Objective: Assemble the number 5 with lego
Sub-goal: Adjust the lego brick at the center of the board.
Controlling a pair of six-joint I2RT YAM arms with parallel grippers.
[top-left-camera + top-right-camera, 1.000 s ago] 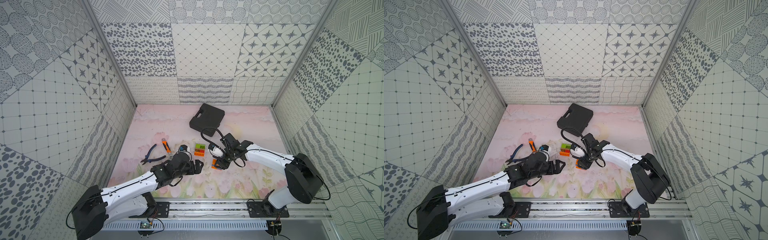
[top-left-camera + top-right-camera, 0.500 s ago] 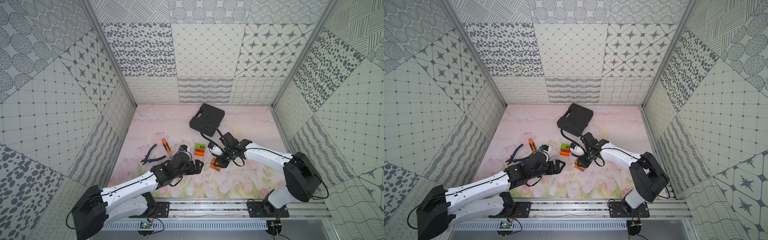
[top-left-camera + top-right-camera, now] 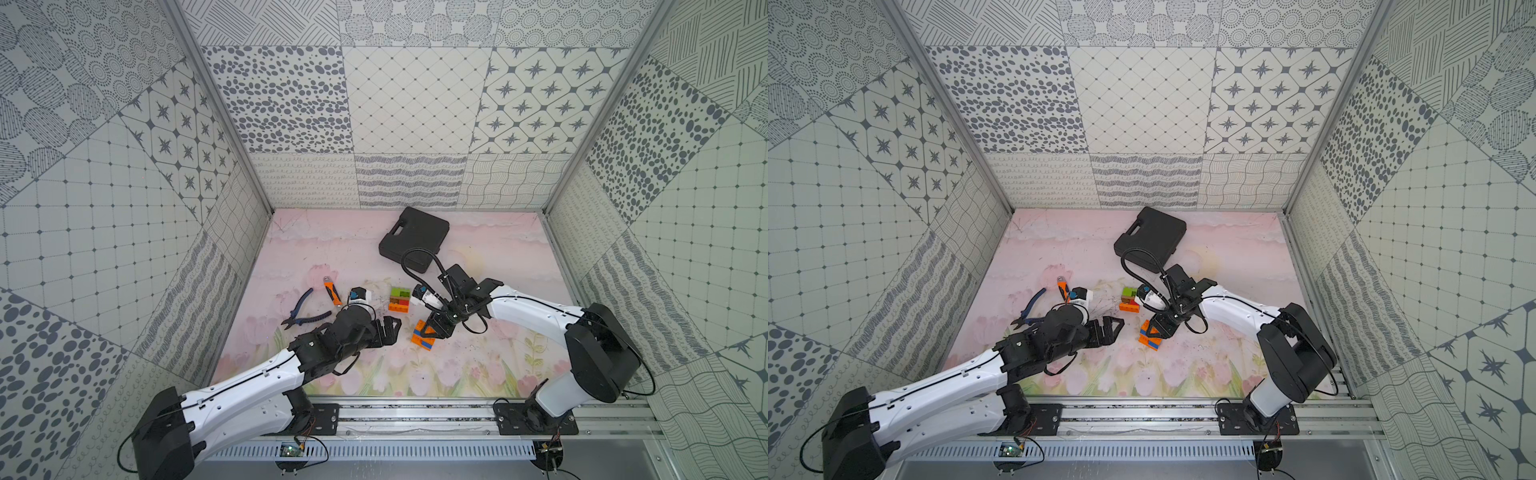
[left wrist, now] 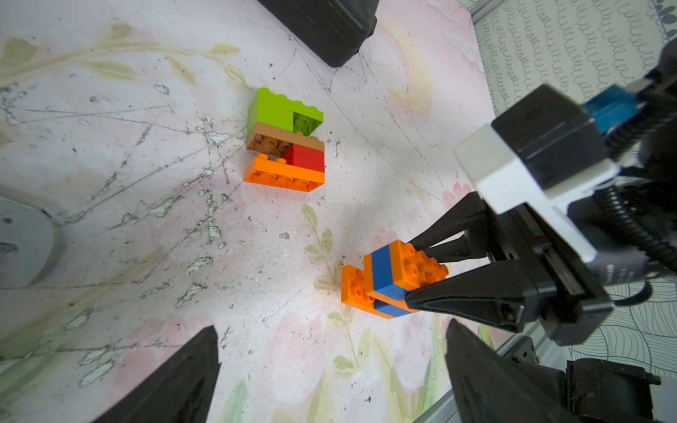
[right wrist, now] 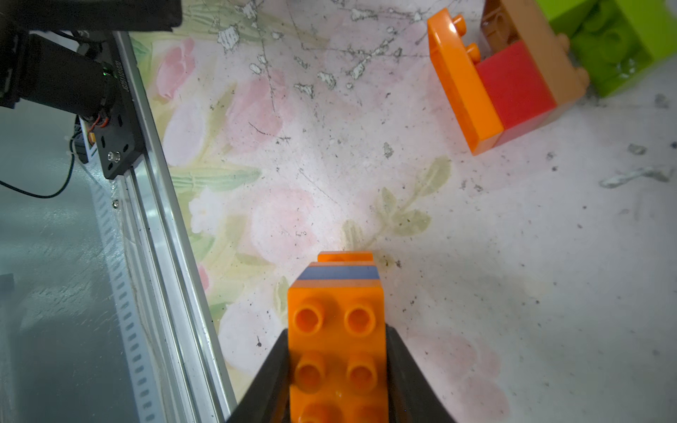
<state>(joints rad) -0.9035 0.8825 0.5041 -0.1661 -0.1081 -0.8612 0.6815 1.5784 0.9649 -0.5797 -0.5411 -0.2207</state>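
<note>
A lego stack lies at the middle of the mat: a long orange brick [image 4: 352, 289] at the bottom, a blue one [image 4: 382, 270] over it, and an orange brick [image 5: 337, 351] on top. My right gripper [image 5: 337, 331] is shut on that top orange brick, one finger on each long side; both top views show it there [image 3: 432, 330] [image 3: 1158, 328]. A second lego stack [image 3: 400, 299] [image 4: 289, 143] of green, brown, red and orange bricks lies on its side farther back. My left gripper [image 4: 331, 327] [image 3: 392, 328] hovers open and empty just left of the held stack.
A black plastic case [image 3: 415, 237] lies at the back of the mat. Blue-handled pliers [image 3: 305, 311] and an orange-handled tool [image 3: 331, 291] lie to the left, behind the left arm. The metal rail [image 3: 415, 411] runs along the front edge.
My right gripper's jaws have closed onto the top orange brick of the orange and blue stack. The left arm has moved slightly.
</note>
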